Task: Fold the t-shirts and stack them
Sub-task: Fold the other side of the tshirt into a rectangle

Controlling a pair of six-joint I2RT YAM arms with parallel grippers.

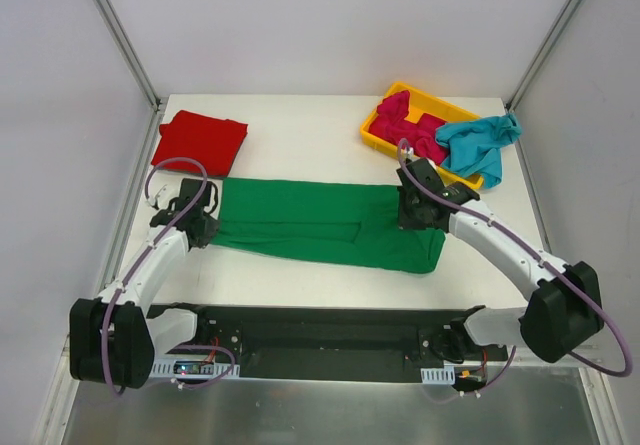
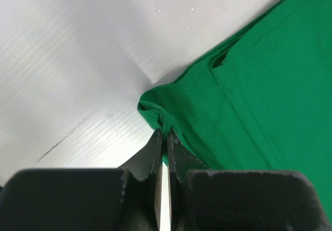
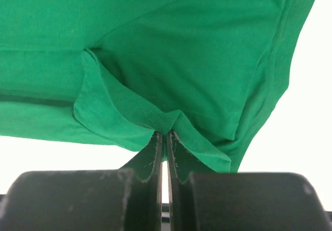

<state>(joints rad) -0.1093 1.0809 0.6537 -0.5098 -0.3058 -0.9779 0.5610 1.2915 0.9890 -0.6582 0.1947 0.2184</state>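
The green t-shirt (image 1: 320, 223) lies folded into a long band across the middle of the table. My left gripper (image 1: 205, 217) is shut on its left end, pinching a bunched corner (image 2: 155, 109). My right gripper (image 1: 412, 208) is shut on its right end, pinching a fold of the cloth (image 3: 155, 119). The red t-shirt (image 1: 200, 141) lies folded at the back left. The magenta-pink t-shirt (image 1: 408, 125) and the teal t-shirt (image 1: 478, 143) lie crumpled in and over the tray.
The yellow plastic tray (image 1: 372, 137) stands at the back right of the white table (image 1: 300, 135). White walls with metal posts close in the table on three sides. The arms' black base rail (image 1: 320, 340) runs along the near edge.
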